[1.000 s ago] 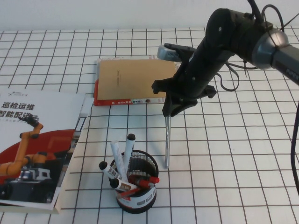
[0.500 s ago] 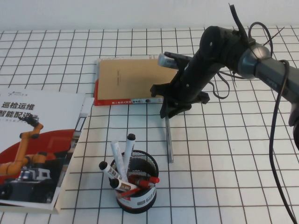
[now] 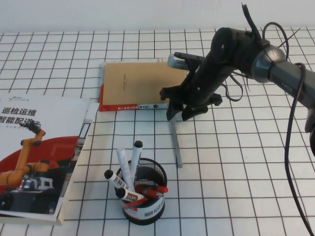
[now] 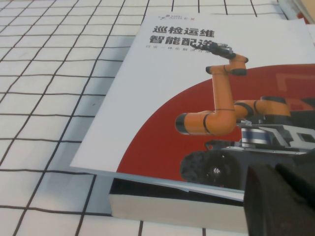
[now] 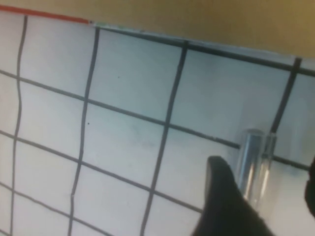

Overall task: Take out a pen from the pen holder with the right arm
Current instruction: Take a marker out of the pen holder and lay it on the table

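Item: silver pen (image 3: 176, 145), the task's thing, already out of the pen holder (image 3: 147, 206). It lies flat on the gridded table (image 3: 246, 187) just beyond the holder and to its right. One end points at the holder and the other sits under the right gripper (image 3: 180, 112). The right gripper hangs low over that far end with its jaws apart. In the right wrist view the barrel sits between the two dark fingers (image 5: 221, 196), close beside one and clear of the other, so the pen looks set down rather than gripped. The low, spread stance reads as a letting-go pose, with the table carrying the pen's weight.

Holder: black mesh cup near the table's front edge, still stocked with white-bodied, black-capped markers (image 3: 130, 164) leaning out to the left, and a red one (image 3: 150, 189) lying across the rim. The band label round its base and the marker labels are too small to read.

Left gripper (image 4: 280, 196): parked over the near edge of the booklet (image 3: 39, 147), away from the work, state cannot be told.

Booklet cover: "巡检运维", then a line beginning "智能配", above an orange robot arm on a red field. The subtitle is illegible. Brown book (image 3: 138, 83) with a red edge lies behind, its edge print unreadable.
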Robot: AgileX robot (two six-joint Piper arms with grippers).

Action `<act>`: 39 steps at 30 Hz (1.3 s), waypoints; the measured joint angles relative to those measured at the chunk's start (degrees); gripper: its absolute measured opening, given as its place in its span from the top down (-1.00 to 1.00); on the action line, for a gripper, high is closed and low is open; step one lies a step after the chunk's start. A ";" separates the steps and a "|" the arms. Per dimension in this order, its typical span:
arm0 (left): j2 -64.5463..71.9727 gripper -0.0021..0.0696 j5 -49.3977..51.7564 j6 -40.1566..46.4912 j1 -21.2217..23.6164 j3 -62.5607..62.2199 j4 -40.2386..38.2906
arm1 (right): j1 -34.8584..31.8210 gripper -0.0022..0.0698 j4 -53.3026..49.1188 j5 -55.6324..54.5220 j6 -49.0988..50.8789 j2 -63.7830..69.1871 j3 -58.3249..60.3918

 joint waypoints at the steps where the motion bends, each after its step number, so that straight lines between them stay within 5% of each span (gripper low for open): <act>1: 0.00 0.95 0.00 0.00 0.00 0.00 0.00 | 0.14 0.03 -0.77 0.00 0.00 -0.49 0.00; 4: 0.00 0.95 0.00 0.00 0.00 0.00 0.00 | 1.39 0.13 -3.65 1.03 0.00 -3.62 0.13; 11: 0.00 0.95 0.00 0.00 0.00 0.00 0.00 | 6.94 0.82 -10.80 1.43 -0.10 -19.61 9.21; 14: 0.00 0.95 0.00 0.00 0.00 0.00 0.00 | 8.48 0.93 -12.44 -1.76 -0.10 -27.37 16.84; 23: 0.00 0.95 0.00 0.00 0.00 0.00 0.00 | 9.21 0.98 -14.50 -7.96 -0.10 -48.63 39.55; 39: 0.00 0.95 0.00 0.00 0.00 0.00 0.00 | 9.21 0.98 -14.73 -3.53 -4.22 -68.29 55.81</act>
